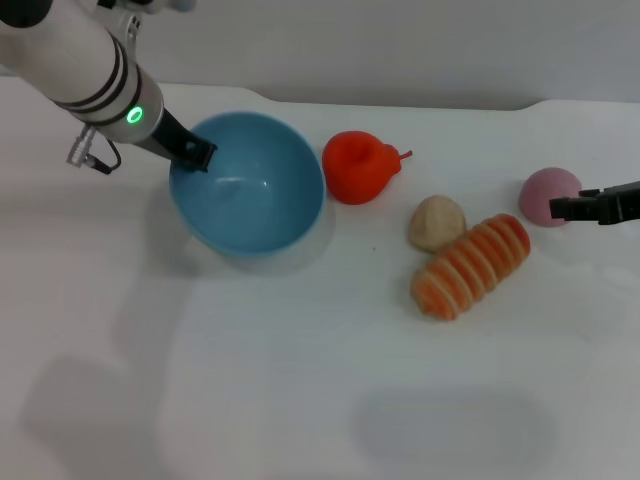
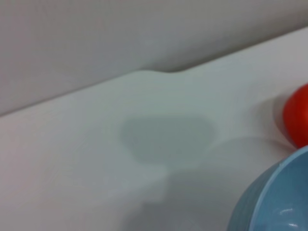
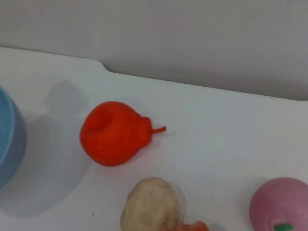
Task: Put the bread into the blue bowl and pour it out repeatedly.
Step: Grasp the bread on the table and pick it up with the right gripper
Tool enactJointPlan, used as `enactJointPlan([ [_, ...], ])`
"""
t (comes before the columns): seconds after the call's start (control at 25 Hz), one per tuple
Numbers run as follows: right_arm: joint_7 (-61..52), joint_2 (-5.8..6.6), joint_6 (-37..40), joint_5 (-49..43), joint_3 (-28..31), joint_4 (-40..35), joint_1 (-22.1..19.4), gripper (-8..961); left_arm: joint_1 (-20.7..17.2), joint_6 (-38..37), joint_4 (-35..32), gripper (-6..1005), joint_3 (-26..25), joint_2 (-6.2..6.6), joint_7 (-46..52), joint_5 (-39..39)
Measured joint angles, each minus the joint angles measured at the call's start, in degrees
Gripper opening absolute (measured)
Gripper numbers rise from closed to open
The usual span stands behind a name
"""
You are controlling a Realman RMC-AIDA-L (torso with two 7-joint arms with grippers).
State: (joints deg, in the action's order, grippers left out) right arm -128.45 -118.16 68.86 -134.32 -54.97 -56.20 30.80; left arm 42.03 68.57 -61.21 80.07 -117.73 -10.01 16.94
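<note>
Currently the blue bowl (image 1: pixel 247 190) is seen upright just above the white table (image 1: pixel 300 400), with the left gripper (image 1: pixel 195 152) clamped on its rim at the robot's left. The bread (image 1: pixel 472 265) is found lying on the table, well apart from the bowl, touching a beige bun (image 1: pixel 437 222). A red-orange fruit toy (image 1: pixel 358 167) is noted just beside the bowl. The right gripper (image 1: pixel 560 208) is held beside a pink ball (image 1: pixel 548 192); its finger state cannot be told.

Setting appears to be a robot test bench: plain white table (image 1: pixel 300 400) against a bare grey wall (image 3: pixel 192 38), with toy food such as a red fruit (image 1: pixel 358 167).
</note>
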Motion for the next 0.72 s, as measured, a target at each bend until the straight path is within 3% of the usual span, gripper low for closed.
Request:
enactJointPlan([
  [0.44,0.0,-0.25,-7.9,0.3,-0.3,12.7,3.9,499,0.0,0.3,1.0,-1,0.3,-0.31,0.6,0.5],
  [0.72,0.1,-0.51,-11.2,0.3,-3.2,16.8,6.0,499,0.7,-0.4,2.8,0,0.9,-0.48,0.7,0.6],
])
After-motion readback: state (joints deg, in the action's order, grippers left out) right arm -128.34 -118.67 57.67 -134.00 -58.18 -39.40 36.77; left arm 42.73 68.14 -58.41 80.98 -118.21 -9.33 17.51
